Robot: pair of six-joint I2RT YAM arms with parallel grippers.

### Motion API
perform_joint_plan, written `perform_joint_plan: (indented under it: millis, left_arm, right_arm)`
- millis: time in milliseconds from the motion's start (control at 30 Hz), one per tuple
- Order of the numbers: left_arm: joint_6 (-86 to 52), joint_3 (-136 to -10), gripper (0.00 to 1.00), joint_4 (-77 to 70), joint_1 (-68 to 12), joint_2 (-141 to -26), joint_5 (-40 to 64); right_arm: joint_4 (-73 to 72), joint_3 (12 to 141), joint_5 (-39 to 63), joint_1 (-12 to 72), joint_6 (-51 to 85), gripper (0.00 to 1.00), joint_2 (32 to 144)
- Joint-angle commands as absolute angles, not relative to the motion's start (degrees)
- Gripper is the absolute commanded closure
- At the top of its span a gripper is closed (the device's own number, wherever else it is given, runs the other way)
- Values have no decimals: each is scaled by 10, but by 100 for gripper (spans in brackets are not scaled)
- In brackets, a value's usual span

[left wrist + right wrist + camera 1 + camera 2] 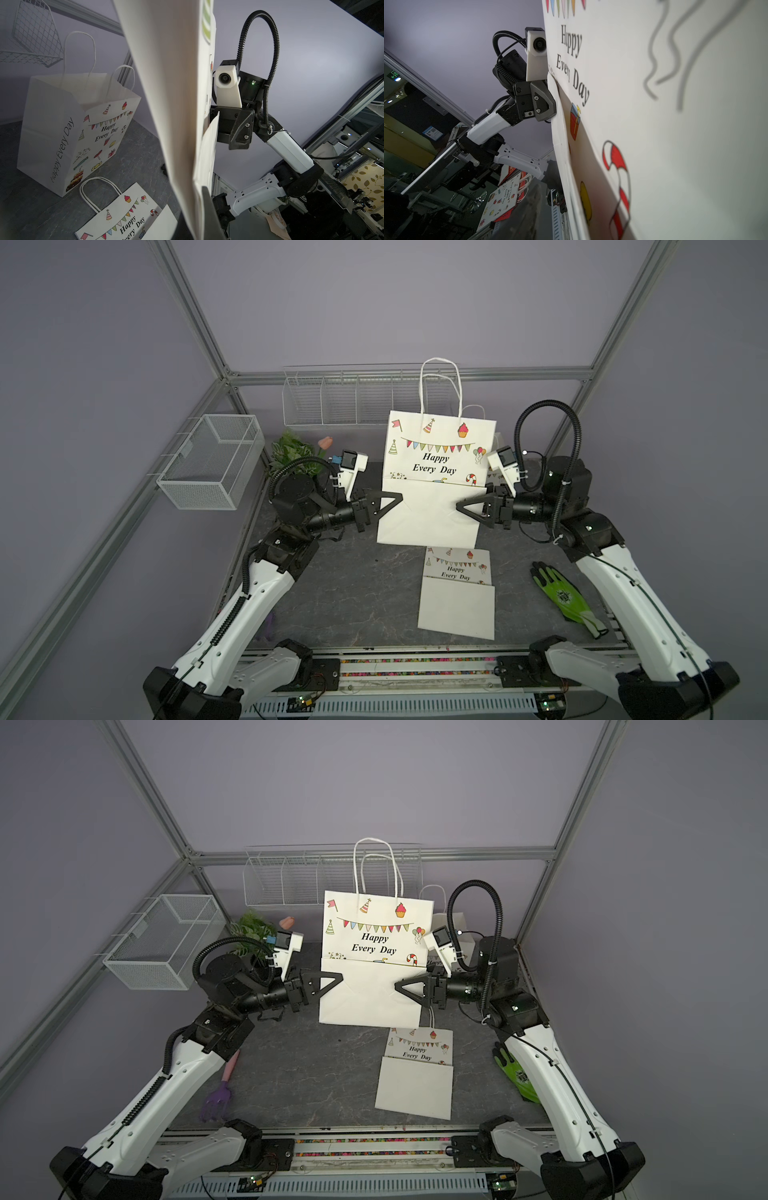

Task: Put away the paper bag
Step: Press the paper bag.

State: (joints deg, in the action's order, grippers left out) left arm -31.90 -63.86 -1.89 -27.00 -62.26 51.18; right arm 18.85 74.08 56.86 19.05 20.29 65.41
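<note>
Closest to the camera, the left arm [257, 601] and the right arm [623, 593] are seen rising from the front edge of the table [353, 597], and a spare bag [456, 608] is laid flat between them. Going from left to right, the left gripper [392, 498] is met first. Its jaws are squeezed tight on the left edge of the paper bag [436, 456]. The paper bag is held up between the two grippers, over the back half of the table, and it seems to hang clear of it. It is pressed flat, with its bottom folded up over the lower front. It is held upright: its long side runs up and down, its handles [439, 359] are pointed up, and its printed face is turned to the camera. It is judged to be very light, thin and floppy, and easily creased or torn. So it is best pinched at the side edges, where the paper is doubled. On the right, the right gripper [461, 506] is laid against the right edge of the bag. Its jaws are open, but how far, and whether they are moving, cannot be told.
</note>
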Motion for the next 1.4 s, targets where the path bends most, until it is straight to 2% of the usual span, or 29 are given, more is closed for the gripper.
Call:
perform_joint_plan:
  millis: [0, 100, 167, 333, 467, 567, 633, 667, 767, 833, 1167, 1367]
  left_arm:
    - [-319, -637, 100, -32, -269, -616, 507]
    - [-323, -633, 100, -36, -268, -613, 505]
    - [-328, -629, 100, -45, -268, -610, 504]
    - [-337, -621, 100, -60, -269, -605, 503]
    - [-351, -613, 100, -78, -268, -599, 507]
    - [-375, -604, 100, -113, -269, -604, 521]
    - [-386, -604, 100, -120, -268, -608, 528]
    - [-390, -602, 100, -126, -268, -608, 531]
    - [-403, -596, 100, -145, -268, -603, 537]
    - [-411, -597, 100, -152, -268, -600, 542]
    - [-430, -609, 100, -166, -268, -578, 554]
    - [-423, -613, 100, -155, -269, -580, 552]
  right_arm:
    - [164, 728, 578, 195, 208, 32, 638]
    - [149, 722, 577, 195, 218, 24, 629]
    - [123, 711, 569, 195, 234, 24, 621]
    - [19, 659, 563, 196, 301, 33, 595]
    - [16, 655, 556, 196, 299, 48, 585]
    - [13, 659, 559, 196, 300, 50, 586]
    - [22, 668, 558, 196, 289, 47, 590]
    - [32, 674, 557, 196, 282, 39, 594]
    - [75, 699, 549, 195, 248, 2, 607]
    - [101, 712, 535, 193, 224, 11, 613]
    - [110, 741, 553, 170, 220, 11, 645]
    - [-25, 744, 650, 177, 341, 11, 663]
